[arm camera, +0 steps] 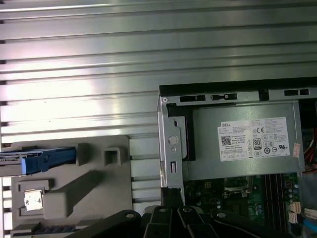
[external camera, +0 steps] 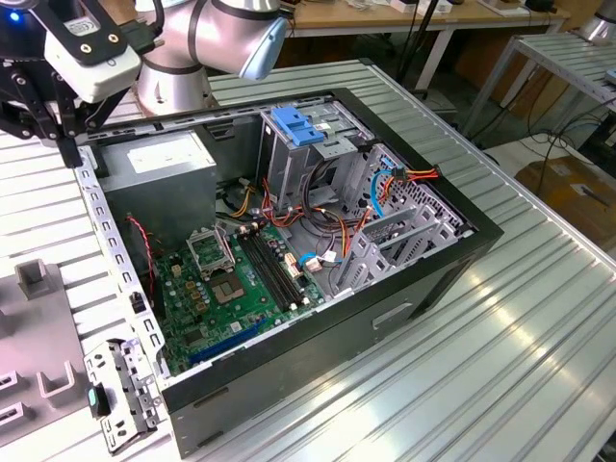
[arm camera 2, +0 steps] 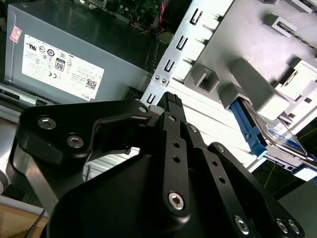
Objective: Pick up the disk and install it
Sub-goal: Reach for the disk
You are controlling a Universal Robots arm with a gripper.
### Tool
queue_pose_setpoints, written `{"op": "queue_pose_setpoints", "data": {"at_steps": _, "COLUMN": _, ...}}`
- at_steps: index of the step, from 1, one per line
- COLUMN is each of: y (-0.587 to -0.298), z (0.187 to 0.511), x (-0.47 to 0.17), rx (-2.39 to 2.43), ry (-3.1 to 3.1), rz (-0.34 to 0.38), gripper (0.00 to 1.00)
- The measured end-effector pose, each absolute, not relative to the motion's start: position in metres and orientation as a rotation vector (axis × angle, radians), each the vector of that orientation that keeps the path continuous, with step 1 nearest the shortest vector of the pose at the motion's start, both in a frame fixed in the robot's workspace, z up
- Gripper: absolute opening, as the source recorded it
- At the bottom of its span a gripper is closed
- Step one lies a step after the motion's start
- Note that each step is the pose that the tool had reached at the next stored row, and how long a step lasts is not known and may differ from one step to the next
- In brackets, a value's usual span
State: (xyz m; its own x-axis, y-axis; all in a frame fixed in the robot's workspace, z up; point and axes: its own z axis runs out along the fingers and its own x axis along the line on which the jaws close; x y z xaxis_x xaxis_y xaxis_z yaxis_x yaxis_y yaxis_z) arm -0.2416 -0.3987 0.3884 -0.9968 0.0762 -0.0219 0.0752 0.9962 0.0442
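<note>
- End effector (external camera: 69, 152) pinched narrow, empty, poised over far corner of computer case (external camera: 404, 308), at the exterior view's left.
- Disk (arm camera: 49, 159) standing on edge in grey holder (arm camera: 89, 193) on worktop (arm camera: 148, 49), left of case, likely for easy gripping.

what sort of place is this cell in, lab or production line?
Probably a robotics lab or workshop, not a production line: an open black desktop computer case lies on a ribbed aluminium table, the silver-and-blue robot arm stands beside it, and wooden-topped workbenches with hanging cables stand behind.

Disk (arm camera: 39, 161) in holder (arm camera: 94, 193) beside case (arm camera: 171, 144), power supply (arm camera: 208, 163) inside case
</note>
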Motion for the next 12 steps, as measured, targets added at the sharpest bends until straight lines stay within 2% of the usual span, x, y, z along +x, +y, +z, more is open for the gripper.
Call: {"op": "queue_pose_setpoints", "data": {"at_steps": 12, "y": -0.3987, "z": 0.3878, "x": -0.2514, "rx": 0.118, "ry": 3.115, "rz": 0.067, "gripper": 0.11}}
